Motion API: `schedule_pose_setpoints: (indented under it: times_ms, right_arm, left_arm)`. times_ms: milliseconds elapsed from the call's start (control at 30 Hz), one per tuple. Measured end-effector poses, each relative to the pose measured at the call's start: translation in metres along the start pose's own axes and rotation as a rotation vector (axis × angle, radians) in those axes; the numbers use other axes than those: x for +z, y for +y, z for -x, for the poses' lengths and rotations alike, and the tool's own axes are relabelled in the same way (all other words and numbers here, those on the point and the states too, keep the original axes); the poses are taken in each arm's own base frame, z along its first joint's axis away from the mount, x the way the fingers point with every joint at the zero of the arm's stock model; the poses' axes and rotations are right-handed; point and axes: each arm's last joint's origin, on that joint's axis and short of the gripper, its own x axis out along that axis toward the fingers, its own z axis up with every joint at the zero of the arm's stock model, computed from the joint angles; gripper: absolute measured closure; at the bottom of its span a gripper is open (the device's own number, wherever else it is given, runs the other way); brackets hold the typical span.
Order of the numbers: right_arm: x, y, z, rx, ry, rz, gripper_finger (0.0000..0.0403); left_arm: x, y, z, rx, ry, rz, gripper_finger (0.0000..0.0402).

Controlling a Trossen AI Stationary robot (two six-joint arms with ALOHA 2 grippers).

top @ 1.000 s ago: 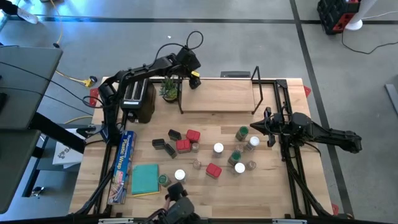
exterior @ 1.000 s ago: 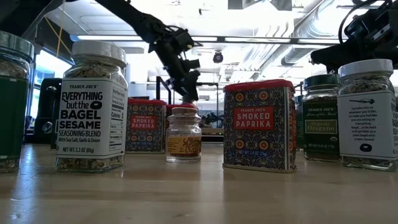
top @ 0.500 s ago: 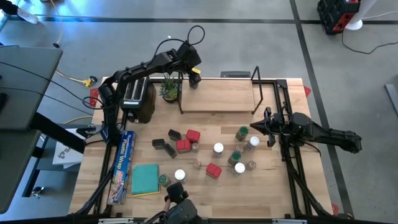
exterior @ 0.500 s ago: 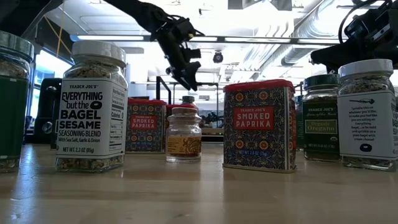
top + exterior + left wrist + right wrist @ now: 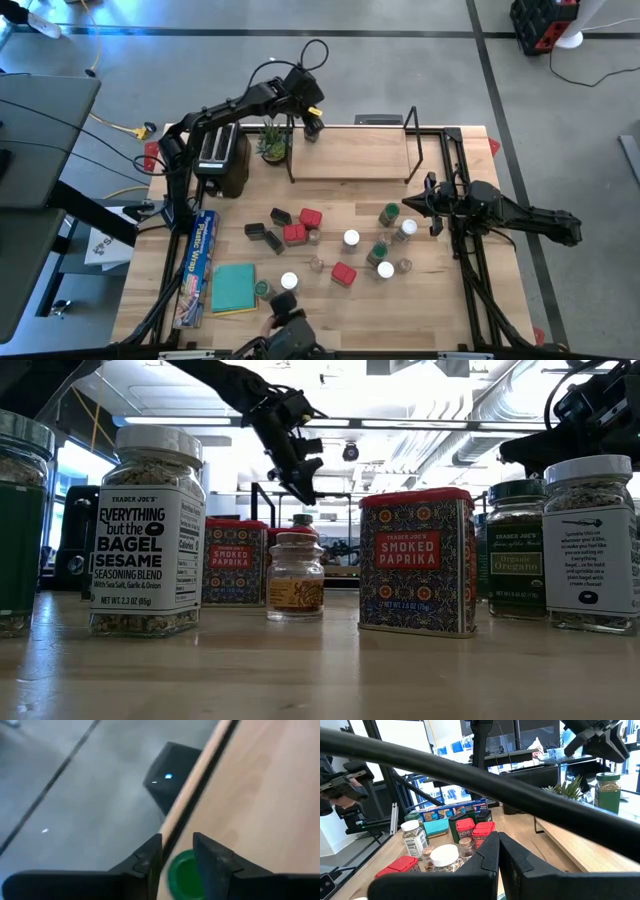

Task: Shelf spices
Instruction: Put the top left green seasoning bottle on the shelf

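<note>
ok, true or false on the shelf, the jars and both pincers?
1. A green-lidded jar stands on the shelf. True.
2. The left pincer grips that jar. False: it hangs above the jar, clear of it.
3. The right pincer is shut and holds nothing. True.
4. The potted plant is on the shelf. False: it stands on the table, off the shelf's left end.
5. Red tins are shelved. False: they are on the table.

A black toaster (image 5: 222,156), potted plant (image 5: 271,146), teal pad (image 5: 233,288) and boxed wrap (image 5: 199,268).
</note>
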Motion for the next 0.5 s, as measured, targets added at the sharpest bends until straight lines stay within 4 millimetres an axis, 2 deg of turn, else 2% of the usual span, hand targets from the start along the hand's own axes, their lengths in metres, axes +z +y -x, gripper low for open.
schedule_pose_setpoints:
  times_ms: [333, 500]
  right_arm:
    - [0.000, 0.000, 0.000, 0.000, 0.000, 0.000, 0.0403]
    - [0.000, 0.000, 0.000, 0.000, 0.000, 0.000, 0.0403]
  left_arm:
    - [0.024, 0.010, 0.034, -0.020, -0.028, -0.229, 0.0167]
    - [0.021, 0.014, 0.042, -0.119, 0.004, -0.345, 0.0140]
